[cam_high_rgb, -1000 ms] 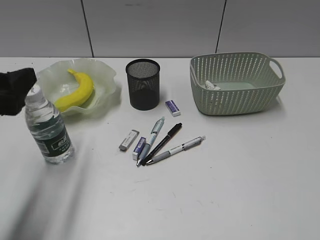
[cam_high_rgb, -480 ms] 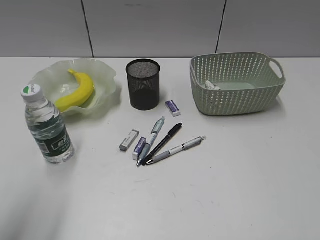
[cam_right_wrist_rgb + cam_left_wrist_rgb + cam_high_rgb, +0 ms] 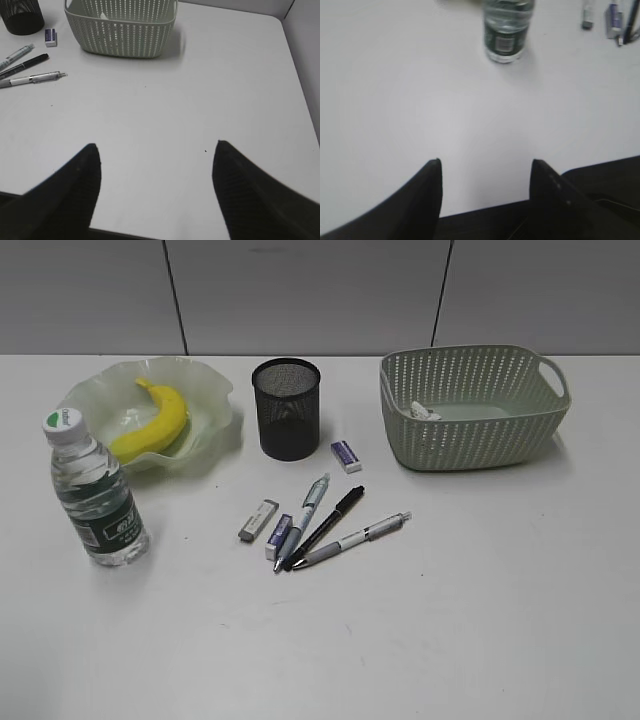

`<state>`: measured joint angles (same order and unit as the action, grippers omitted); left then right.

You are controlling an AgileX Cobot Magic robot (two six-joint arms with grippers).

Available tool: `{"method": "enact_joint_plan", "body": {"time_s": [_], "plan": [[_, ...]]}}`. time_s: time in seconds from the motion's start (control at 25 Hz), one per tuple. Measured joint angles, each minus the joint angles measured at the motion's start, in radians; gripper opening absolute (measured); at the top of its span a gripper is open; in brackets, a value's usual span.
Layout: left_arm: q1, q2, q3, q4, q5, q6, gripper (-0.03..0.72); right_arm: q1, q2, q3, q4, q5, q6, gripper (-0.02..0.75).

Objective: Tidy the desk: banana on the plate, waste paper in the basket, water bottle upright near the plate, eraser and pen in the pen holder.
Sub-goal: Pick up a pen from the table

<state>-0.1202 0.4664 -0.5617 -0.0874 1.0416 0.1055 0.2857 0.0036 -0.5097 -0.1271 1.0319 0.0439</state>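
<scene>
The banana (image 3: 158, 420) lies on the green plate (image 3: 215, 400). The water bottle (image 3: 93, 495) stands upright in front of the plate; it also shows in the left wrist view (image 3: 507, 27). The waste paper (image 3: 424, 411) lies in the basket (image 3: 470, 445). The black pen holder (image 3: 287, 408) stands mid-desk. Three pens (image 3: 338, 525) and three erasers (image 3: 259, 519) (image 3: 279, 534) (image 3: 346, 455) lie on the desk (image 3: 450, 590). My left gripper (image 3: 485, 161) is open and empty, well short of the bottle. My right gripper (image 3: 156, 145) is open and empty over bare desk. Neither gripper shows in the exterior view.
The basket (image 3: 122, 27), pen holder (image 3: 20, 17), an eraser (image 3: 50, 36) and the pens (image 3: 30, 70) show at the top left of the right wrist view. A wall (image 3: 320, 290) stands behind the desk.
The left gripper, which was at the bottle's cap one second ago, has let go and drawn out of the exterior view. The bottle stands alone.
</scene>
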Motion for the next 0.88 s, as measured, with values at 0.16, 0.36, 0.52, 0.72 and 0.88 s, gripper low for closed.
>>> {"method": "enact_joint_plan", "body": {"time_s": [0.16, 0.36, 0.52, 0.72, 0.88], "plan": [[0.0, -0.1, 0.005, 0.099, 0.038, -0.125, 0.415, 0.0, 0.062, 0.0, 0.05, -0.002, -0.069, 0.551], [0.0, -0.217, 0.02, 0.105, 0.021, -0.147, 0.412, 0.0, 0.255, -0.014, 0.166, -0.042, -0.233, 0.551], [-0.046, -0.266, 0.022, 0.106, 0.02, -0.148, 0.391, 0.0, 0.459, -0.041, 0.223, -0.209, -0.259, 0.551], [-0.095, -0.284, 0.022, 0.123, 0.019, -0.148, 0.382, 0.0, 0.762, -0.13, 0.335, -0.325, -0.377, 0.551], [-0.096, -0.303, 0.022, 0.132, 0.019, -0.148, 0.381, 0.0, 1.02, -0.24, 0.434, -0.331, -0.442, 0.551]]}}
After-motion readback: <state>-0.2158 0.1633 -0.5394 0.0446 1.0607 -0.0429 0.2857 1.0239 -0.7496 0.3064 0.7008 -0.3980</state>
